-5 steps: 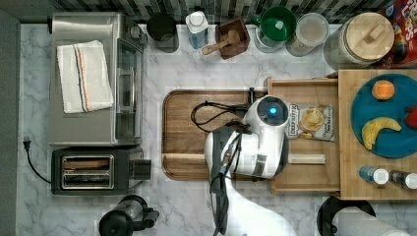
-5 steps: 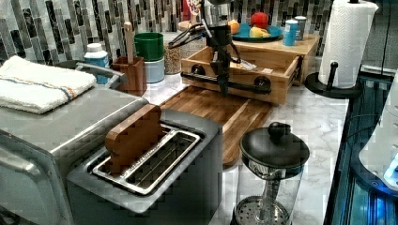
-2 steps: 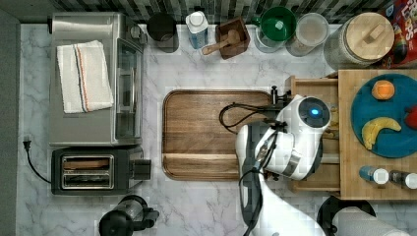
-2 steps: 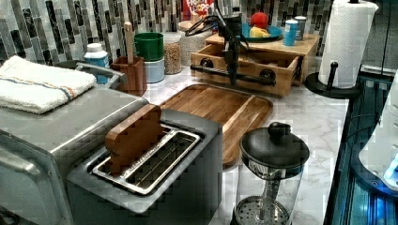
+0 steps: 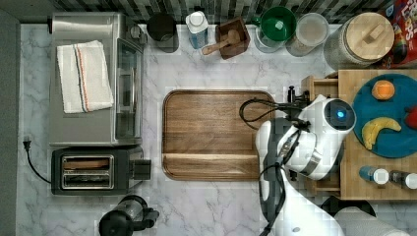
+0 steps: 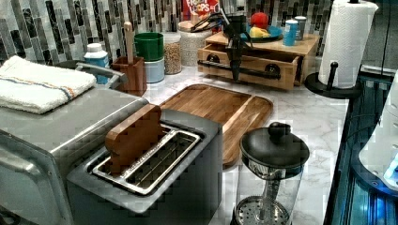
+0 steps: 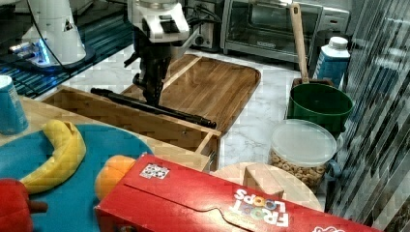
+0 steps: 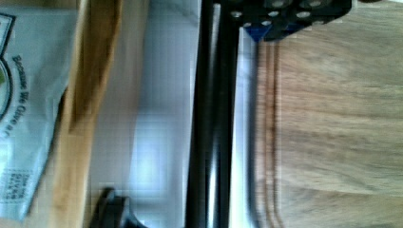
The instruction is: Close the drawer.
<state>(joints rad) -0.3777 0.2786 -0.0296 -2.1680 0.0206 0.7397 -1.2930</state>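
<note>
The drawer [image 6: 251, 62] is a pale wooden box with a black bar handle [image 6: 256, 72] across its front. It sticks out only a little from under the light-wood top [image 6: 300, 46]. In the right view a narrow gap [image 7: 207, 144] of its inside still shows behind the front wall [image 7: 140, 121]. My gripper [image 7: 153, 96] points down with its fingers shut, pressed against the handle [image 7: 186, 115] on the cutting-board side. The wrist view has the fingers [image 8: 285, 16] beside the bar [image 8: 211, 118]. In the top view the arm [image 5: 314, 132] hides most of the drawer [image 5: 317, 84].
A dark cutting board [image 5: 211, 132] lies just in front of the drawer. The top above it carries a blue plate [image 5: 388, 140] with fruit. Jars and a green cup [image 5: 278, 23] line the back wall, and a paper towel roll [image 6: 347, 42] stands beside the drawer unit.
The arm has moved toward the top view's right, and the drawer has slid with it from over the cutting board to almost fully under the wooden top.
</note>
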